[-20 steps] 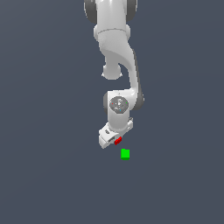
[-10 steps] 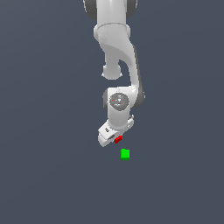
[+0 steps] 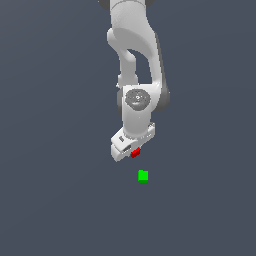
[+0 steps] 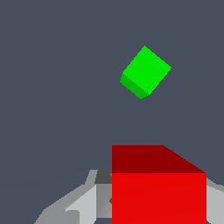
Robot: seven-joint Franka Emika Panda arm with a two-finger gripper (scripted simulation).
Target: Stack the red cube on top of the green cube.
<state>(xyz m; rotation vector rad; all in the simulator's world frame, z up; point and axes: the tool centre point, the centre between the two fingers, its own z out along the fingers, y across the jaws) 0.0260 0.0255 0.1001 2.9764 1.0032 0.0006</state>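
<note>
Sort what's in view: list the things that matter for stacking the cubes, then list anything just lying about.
Part of the job:
- red cube, held in the gripper
- green cube, sitting alone on the floor, apart from the red one

Just lying about:
- nothing else shows; only the plain grey floor

Even, flat simulator light; sharp renders, shadows barely visible.
</note>
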